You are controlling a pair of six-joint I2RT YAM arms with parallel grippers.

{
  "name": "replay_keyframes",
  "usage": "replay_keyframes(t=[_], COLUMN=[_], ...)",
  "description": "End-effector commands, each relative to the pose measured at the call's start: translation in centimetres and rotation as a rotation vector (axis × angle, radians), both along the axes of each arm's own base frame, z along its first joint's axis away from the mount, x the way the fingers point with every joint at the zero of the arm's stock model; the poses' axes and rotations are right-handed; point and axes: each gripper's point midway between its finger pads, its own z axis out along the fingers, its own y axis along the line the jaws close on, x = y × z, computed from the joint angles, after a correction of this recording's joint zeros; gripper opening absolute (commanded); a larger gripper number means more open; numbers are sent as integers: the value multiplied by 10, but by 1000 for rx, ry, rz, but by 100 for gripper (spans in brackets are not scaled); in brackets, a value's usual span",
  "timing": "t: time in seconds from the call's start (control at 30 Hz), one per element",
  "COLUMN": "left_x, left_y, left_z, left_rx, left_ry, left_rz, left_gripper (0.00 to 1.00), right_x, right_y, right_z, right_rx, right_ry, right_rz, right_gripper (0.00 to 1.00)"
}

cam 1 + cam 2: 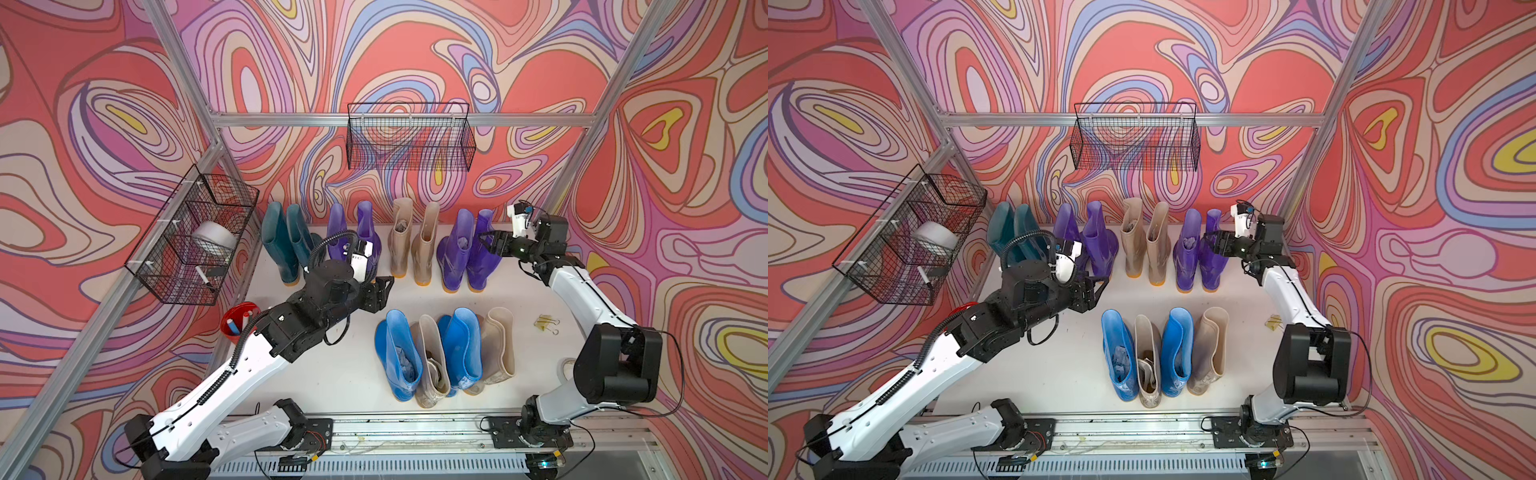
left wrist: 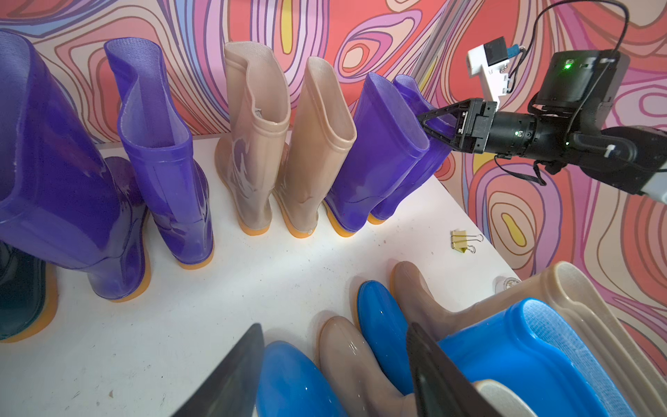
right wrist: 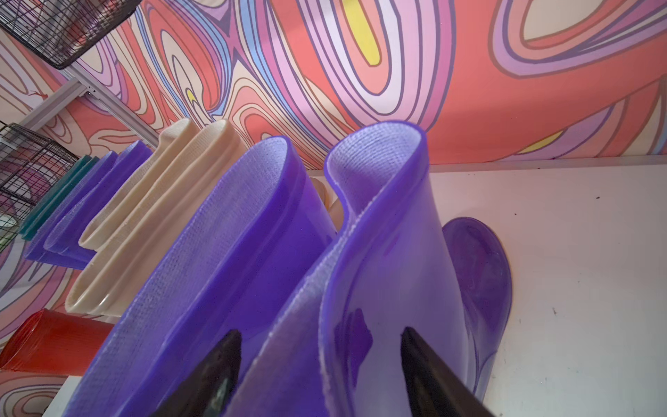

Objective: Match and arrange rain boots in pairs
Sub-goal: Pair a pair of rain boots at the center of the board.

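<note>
In a top view the left gripper (image 1: 384, 291) hangs, jaws apart, just far-left of the near-left blue boot (image 1: 397, 357). Left wrist view: the right gripper (image 2: 424, 124), jaws parted, straddles the rim of the far-right purple boot (image 2: 408, 90). Right wrist view: spread fingers (image 3: 216, 372) flank its rim

In both top views the left arm (image 1: 257, 365) hides the lower shafts of the purple boots (image 1: 365, 222) beside the beige pair (image 1: 424, 249) and a dark teal boot's (image 1: 297, 237) foot beyond; the red cup (image 1: 232, 311) is half covered, its contents too small to name; in a top view the right arm (image 1: 1291, 299) masks part of the binder clips (image 1: 1274, 323); in the wrist views the left end effector (image 2: 334, 328) and right end effector (image 3: 320, 332) show blurred fingers (image 3: 216, 372), cut off at the frame edge; whether these touch the end purple boot (image 3: 389, 252), second beyond the beige pair, cannot be told.
</note>
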Motion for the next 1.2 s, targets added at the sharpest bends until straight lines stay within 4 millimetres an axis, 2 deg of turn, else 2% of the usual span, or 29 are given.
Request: replay_keyframes(t=[0.0, 0.4, 0.67, 0.93, 1.17], left_x=[-3, -7, -9, -16, -28], left_y=[1, 8, 5, 14, 23], left_z=[0, 4, 4, 9, 11], left_rx=[-3, -2, -13, 8, 52], left_ry=[2, -2, 9, 22, 86], left_rz=[-3, 13, -6, 1, 13], left_gripper=[65, 68, 68, 69, 69], right_x=[0, -21, -32, -41, -64], right_y=[3, 11, 8, -1, -10], right_z=[17, 65, 81, 95, 100], right_rx=[14, 55, 35, 4, -28], right_ry=[-37, -108, -135, -156, -155], right_rz=[0, 30, 10, -54, -124], right_gripper=[71, 74, 75, 75, 76])
